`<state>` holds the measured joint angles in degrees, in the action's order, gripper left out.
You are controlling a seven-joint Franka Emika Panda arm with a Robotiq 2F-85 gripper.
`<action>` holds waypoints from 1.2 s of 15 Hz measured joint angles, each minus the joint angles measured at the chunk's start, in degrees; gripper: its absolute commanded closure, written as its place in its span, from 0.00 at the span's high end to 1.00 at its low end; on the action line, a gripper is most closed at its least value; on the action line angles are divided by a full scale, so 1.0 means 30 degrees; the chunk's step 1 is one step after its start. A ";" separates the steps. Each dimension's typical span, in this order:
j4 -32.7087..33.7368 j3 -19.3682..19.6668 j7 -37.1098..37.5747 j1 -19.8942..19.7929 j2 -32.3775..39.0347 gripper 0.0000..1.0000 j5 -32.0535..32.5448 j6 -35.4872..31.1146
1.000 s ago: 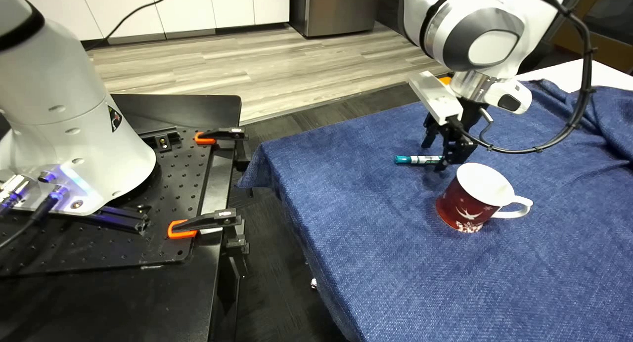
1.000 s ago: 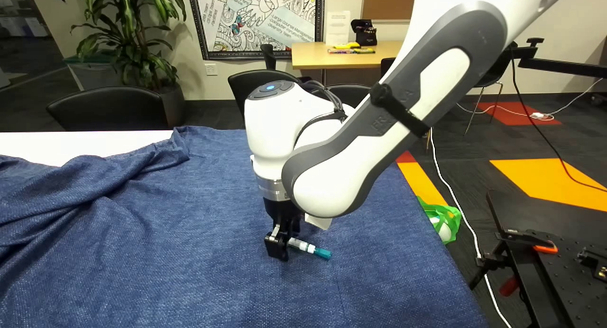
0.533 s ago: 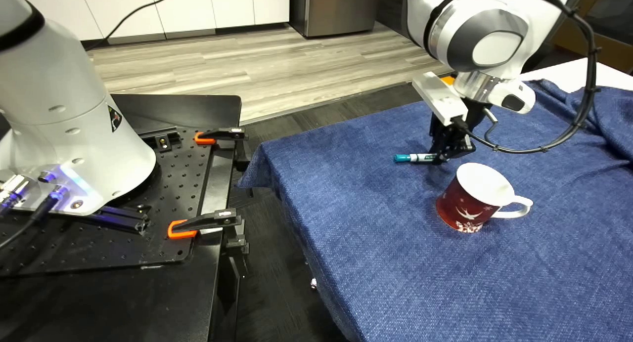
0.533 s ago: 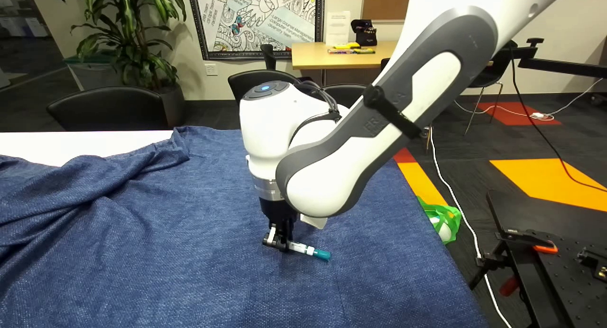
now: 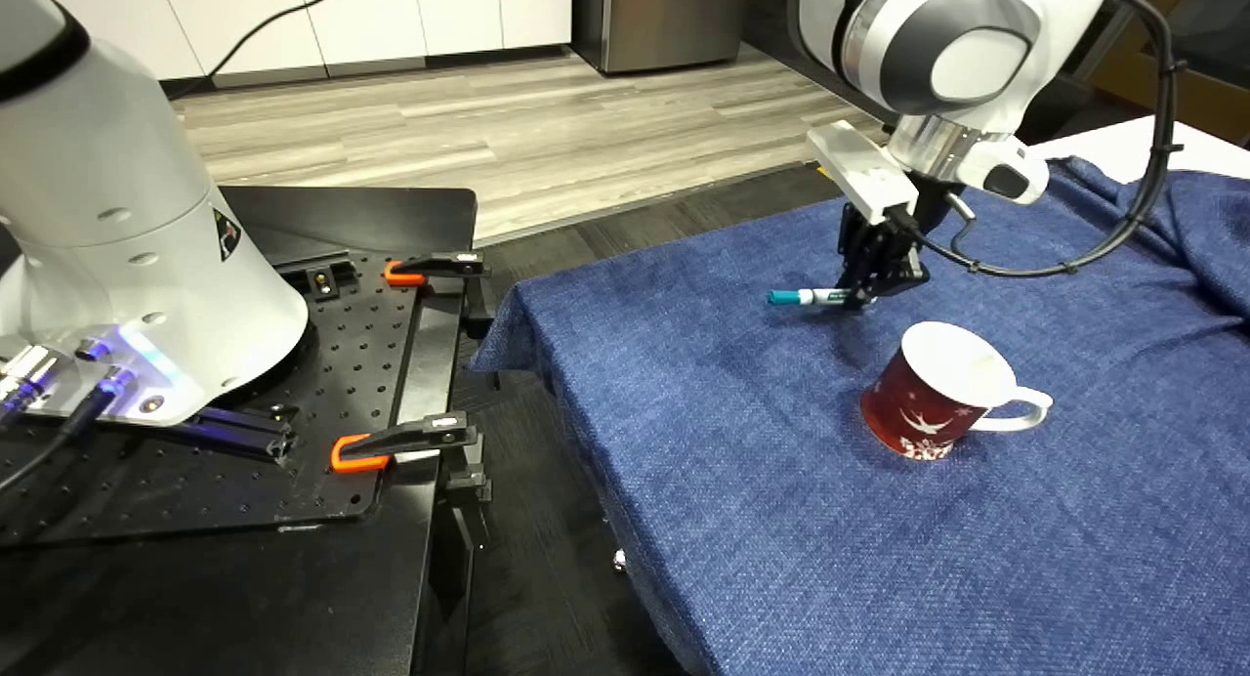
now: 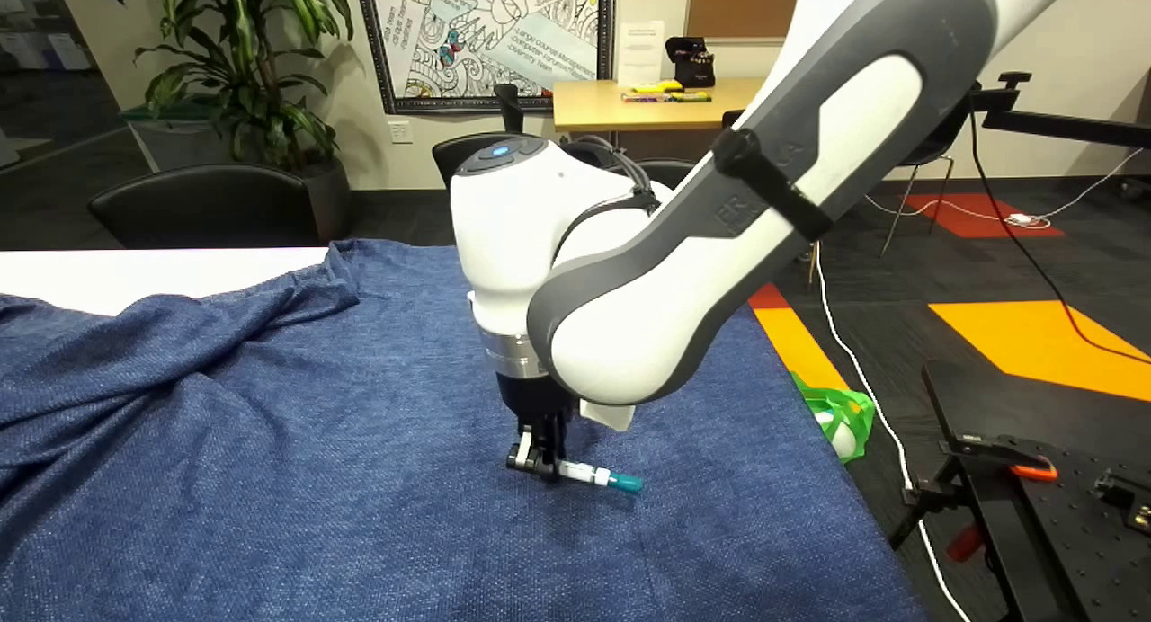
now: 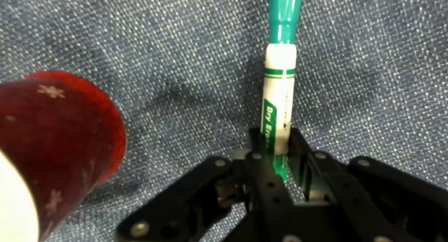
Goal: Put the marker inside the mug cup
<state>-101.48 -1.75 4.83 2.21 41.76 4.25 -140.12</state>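
Because the slim teal-and-white plastic marker (image 5: 809,296) looks held just above the rough blue cloth (image 5: 742,442) on the white worktop (image 5: 1206,158) in an exterior view, I'd say the picking-up step is done and the carrying step is in hand. The dark red, white-handled ceramic mug (image 5: 918,401) stands upright near it, between 4 and 5 o'clock. The next move, I think, is to lift higher, swing over the mug, and tip the marker so one end points down into it. If it goes in flat, it could bump the mug. Here it lies nearly level, its teal cap (image 5: 784,297) pointing to 9 o'clock.

In an exterior view, the cap (image 6: 623,483) points just past 3 o'clock. The mug does not show there; the white-and-grey robot arm (image 6: 629,325) may be hiding it.

In the wrist view, the jaws are squeezed on both sides of the marker, close to its green bottom end (image 7: 279,163). Its long axis runs almost straight from 6 o'clock to 12 o'clock, with the cap up at 12. The mug is at 9 o'clock, not touching the marker, part of it cut off by the edge of the view.
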 measured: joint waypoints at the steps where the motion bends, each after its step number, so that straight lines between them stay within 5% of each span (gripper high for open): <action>1: -0.0276 0.0000 0.0019 0.0052 -0.0342 0.05 -0.0040 0.0182; 15: -0.5465 0.0513 0.1445 0.1114 -0.6852 0.05 0.0058 0.0795; 16: -0.5866 0.0513 0.1445 0.1114 -0.7422 0.21 0.0172 0.0844; 18: -0.6682 0.0510 0.1445 0.1121 -0.8520 0.21 0.0405 0.0920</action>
<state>-121.52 -0.22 9.17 5.57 16.20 5.46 -137.36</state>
